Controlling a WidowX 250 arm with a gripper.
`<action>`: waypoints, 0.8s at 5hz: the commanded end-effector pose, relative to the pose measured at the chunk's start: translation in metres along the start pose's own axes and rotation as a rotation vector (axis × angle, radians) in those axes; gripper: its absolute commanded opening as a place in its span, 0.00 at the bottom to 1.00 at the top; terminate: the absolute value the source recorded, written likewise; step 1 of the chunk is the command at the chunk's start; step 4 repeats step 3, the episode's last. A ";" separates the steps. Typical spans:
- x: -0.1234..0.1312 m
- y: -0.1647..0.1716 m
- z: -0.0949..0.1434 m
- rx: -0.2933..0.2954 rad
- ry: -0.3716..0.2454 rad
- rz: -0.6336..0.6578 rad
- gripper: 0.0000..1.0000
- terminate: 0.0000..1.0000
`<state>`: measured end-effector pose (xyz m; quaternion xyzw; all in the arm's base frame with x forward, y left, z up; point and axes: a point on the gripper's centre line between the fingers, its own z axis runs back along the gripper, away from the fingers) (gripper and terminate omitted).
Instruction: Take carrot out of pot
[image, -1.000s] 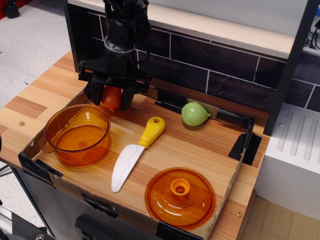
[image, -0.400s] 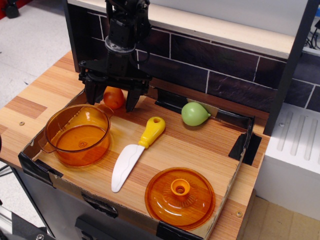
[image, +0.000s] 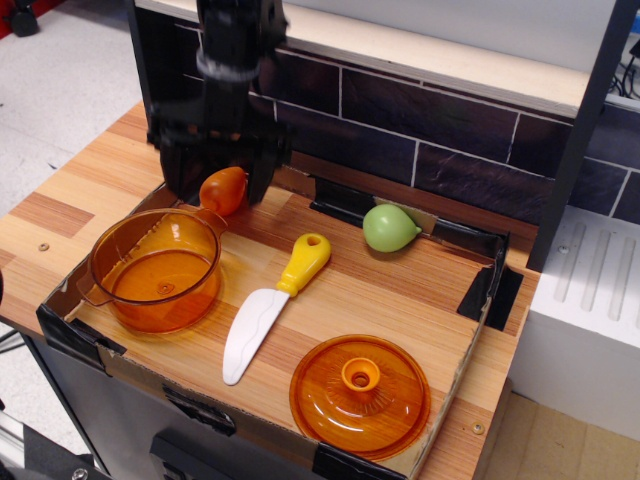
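Observation:
The orange carrot (image: 223, 191) lies on the wooden tray floor just behind the pot, outside it, by the back left corner. The translucent orange pot (image: 150, 308) stands at the front left and holds nothing. My black gripper (image: 220, 158) is blurred with motion. It hangs right over the carrot with its two fingers (image: 180, 172) spread to either side of it, open and not gripping it.
A toy knife (image: 268, 305) with a yellow handle lies in the middle of the tray. A green pear-shaped toy (image: 390, 228) sits at the back. The flat orange lid (image: 360, 395) lies at the front right. A low cardboard rim (image: 70, 330) and a dark tiled wall (image: 450, 130) bound the tray.
The gripper opened and let go of the carrot, which now rests behind the pot. The gripper has since risen a little and shifted slightly left.

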<state>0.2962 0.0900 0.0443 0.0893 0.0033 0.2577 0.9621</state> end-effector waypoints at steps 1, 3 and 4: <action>0.009 0.012 0.092 -0.184 -0.052 0.043 1.00 0.00; 0.009 0.012 0.092 -0.184 -0.052 0.043 1.00 1.00; 0.009 0.012 0.092 -0.184 -0.052 0.043 1.00 1.00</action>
